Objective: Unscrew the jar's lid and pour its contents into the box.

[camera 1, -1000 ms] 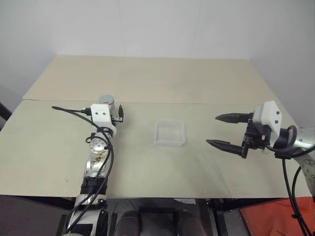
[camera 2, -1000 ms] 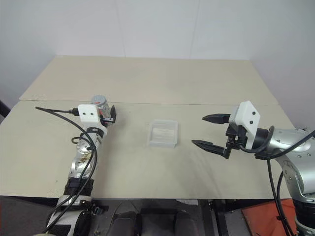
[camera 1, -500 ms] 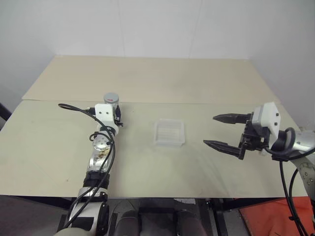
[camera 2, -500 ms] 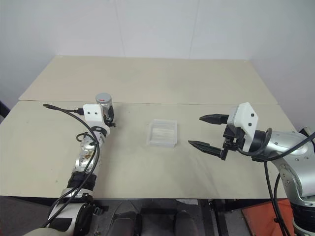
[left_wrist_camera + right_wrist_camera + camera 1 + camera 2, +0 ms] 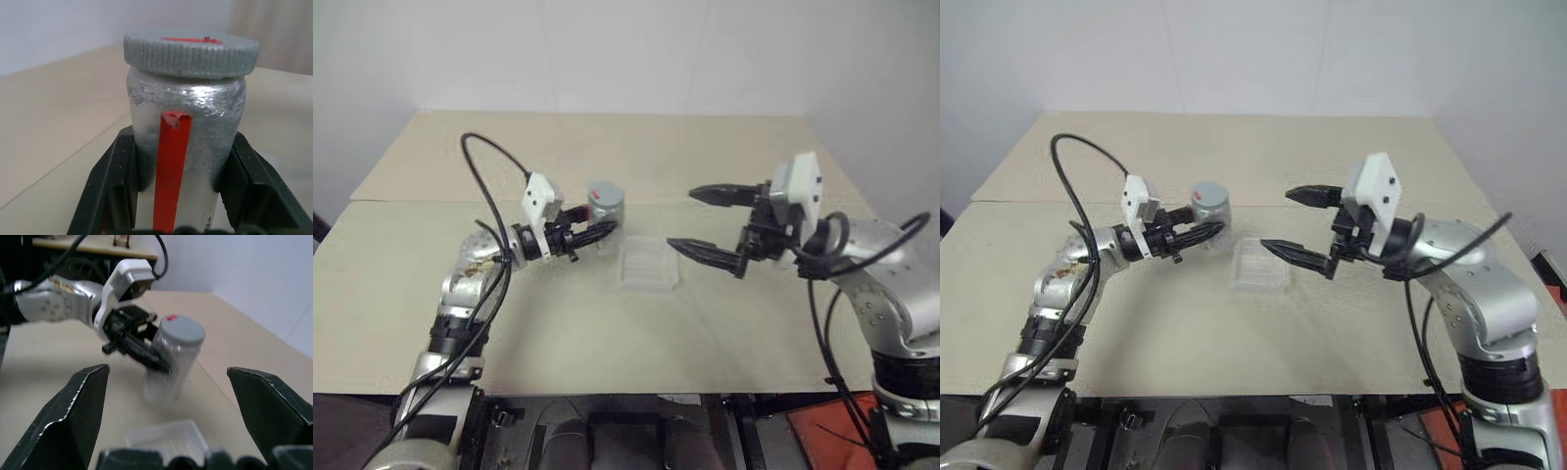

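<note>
A pale beige table made of two boards with a seam between them stands against plain white walls.

A second ago the jar stood on the table well to the left of the box, with the left gripper at it. Now the left gripper is clamped on the jar's body and holds it upright, raised, just beyond the box's far-left corner. The right gripper, earlier well to the right of the box, now hovers over the box's right edge, its jaws spread wide and empty, pointing at the jar.

The left wrist view shows the lid seated on the jar, its ribbed rim, a red mark on top and a red strip down the silvery side. The right wrist view shows the box below the held jar.
</note>
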Robot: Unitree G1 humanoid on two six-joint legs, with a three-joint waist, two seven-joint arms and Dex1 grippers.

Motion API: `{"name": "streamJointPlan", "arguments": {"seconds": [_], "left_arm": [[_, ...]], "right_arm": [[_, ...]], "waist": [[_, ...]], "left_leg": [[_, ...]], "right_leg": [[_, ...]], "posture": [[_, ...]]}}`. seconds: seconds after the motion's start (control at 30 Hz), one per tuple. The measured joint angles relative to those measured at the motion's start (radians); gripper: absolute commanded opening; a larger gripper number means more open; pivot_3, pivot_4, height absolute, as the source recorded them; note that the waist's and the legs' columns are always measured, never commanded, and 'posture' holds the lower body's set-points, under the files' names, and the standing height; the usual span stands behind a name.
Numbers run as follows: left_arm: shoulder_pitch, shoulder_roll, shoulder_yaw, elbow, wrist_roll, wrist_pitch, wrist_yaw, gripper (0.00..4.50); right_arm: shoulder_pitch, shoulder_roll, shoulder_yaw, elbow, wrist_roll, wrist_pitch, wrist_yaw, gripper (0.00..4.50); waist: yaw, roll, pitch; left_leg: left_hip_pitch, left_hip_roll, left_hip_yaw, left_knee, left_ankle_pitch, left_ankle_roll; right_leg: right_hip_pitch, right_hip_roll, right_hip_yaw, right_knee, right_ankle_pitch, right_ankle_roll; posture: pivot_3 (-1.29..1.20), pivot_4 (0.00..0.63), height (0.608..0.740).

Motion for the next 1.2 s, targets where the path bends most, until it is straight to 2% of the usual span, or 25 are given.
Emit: {"name": "streamJointPlan", "arguments": {"seconds": [0.13,0.3,0.67,0.77,0.9,1.13,1.2], "left_arm": [[-0.083,-0.031,-0.009,0.059,-0.026,0.036,-0.096,1.86],[-0.117,-0.052,-0.044,0.113,-0.028,0.033,-0.186,1.86],[-0.133,-0.068,-0.047,0.133,-0.016,0.021,-0.226,1.86],[-0.133,-0.067,-0.047,0.133,-0.014,0.017,-0.23,1.86],[-0.133,-0.066,-0.047,0.132,-0.007,0.007,-0.234,1.86],[-0.125,-0.064,-0.046,0.127,0.001,0.007,-0.236,1.86],[-0.119,-0.06,-0.046,0.126,-0.005,0.008,-0.274,1.86]], "right_arm": [[-0.085,0.077,0.064,0.02,-0.009,0.062,-0.073,4.5],[-0.152,0.139,0.109,0.069,-0.044,0.089,-0.135,4.5],[-0.178,0.17,0.123,0.122,-0.077,0.104,-0.155,4.5],[-0.181,0.171,0.123,0.131,-0.077,0.11,-0.146,3.98],[-0.183,0.179,0.123,0.144,-0.075,0.111,-0.136,2.75],[-0.188,0.181,0.121,0.173,-0.067,0.112,-0.103,2.75],[-0.188,0.175,0.117,0.199,-0.056,0.097,-0.032,2.75]], "waist": [[-0.003,0.0,0.0],[-0.007,0.0,0.0],[-0.007,0.0,0.0],[-0.007,0.0,0.0],[-0.007,0.0,0.0],[-0.007,0.0,0.0],[-0.007,0.0,0.0]], "left_leg": [[0.0,0.0,0.0,0.0,0.0,0.0],[0.0,0.0,0.0,0.0,0.0,0.0],[-0.001,0.0,-0.001,0.0,0.0,0.0],[-0.001,0.0,-0.001,0.0,0.0,0.0],[-0.001,0.0,-0.001,0.0,0.0,0.0],[-0.001,0.0,-0.001,0.0,0.0,0.0],[-0.001,0.0,-0.001,0.0,0.0,0.0]], "right_leg": [[0.0,0.0,0.0,0.001,0.0,0.0],[-0.001,0.0,0.0,0.002,0.0,0.0],[-0.001,0.0,0.0,0.003,0.0,0.0],[-0.001,0.0,0.0,0.003,0.0,0.0],[-0.001,0.0,0.0,0.003,0.0,0.0],[-0.001,0.0,0.0,0.003,0.0,0.0],[-0.001,0.0,0.0,0.003,0.0,0.0]], "posture": [[0.0,0.15,0.74],[0.0,0.15,0.74],[0.0,0.15,0.74],[0.0,0.15,0.74],[0.0,0.15,0.74],[0.0,0.15,0.74],[0.0,0.15,0.74]]}}
